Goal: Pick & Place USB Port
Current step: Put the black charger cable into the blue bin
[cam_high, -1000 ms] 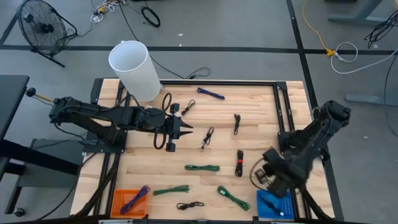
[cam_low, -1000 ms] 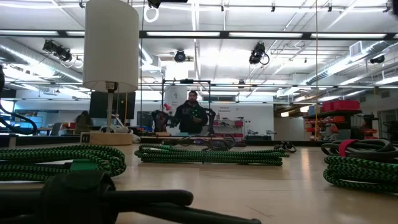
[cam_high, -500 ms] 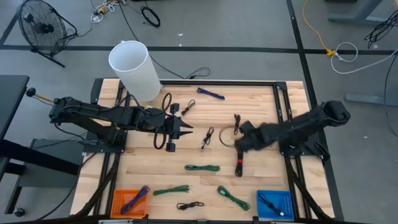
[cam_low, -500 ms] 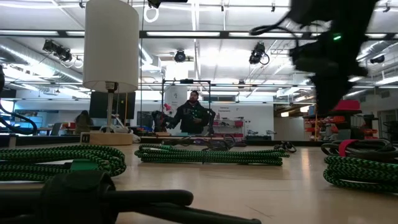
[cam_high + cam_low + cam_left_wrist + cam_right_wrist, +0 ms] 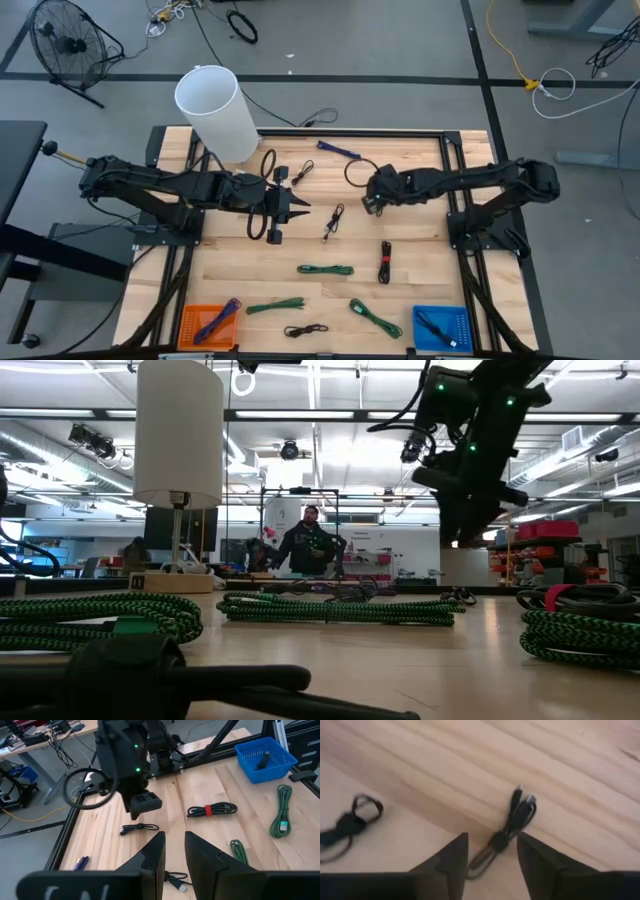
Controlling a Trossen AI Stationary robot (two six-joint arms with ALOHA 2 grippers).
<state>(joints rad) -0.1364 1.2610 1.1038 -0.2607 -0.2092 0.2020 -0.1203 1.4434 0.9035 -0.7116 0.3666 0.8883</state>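
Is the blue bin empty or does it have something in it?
Not empty. The blue bin holds a dark cable, seen lying inside it from above and from the left wrist.

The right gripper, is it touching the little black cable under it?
Apart. The right wrist view shows the right gripper open above the black cable.

Counted from high view:

- Green cable bundles [image 5: 325, 269]: three.
- Black cable bundles [image 5: 334, 220]: about five loose on tabletop [image 5: 420, 290].
- Black bundle with red tie [image 5: 385, 262]: one.
- Blue cables [image 5: 339, 150]: two, one in orange bin.
- Bins: two, orange bin [image 5: 208, 324] and blue bin [image 5: 441, 327].
- White cylinder [image 5: 216, 112]: one.
- Arms: two.
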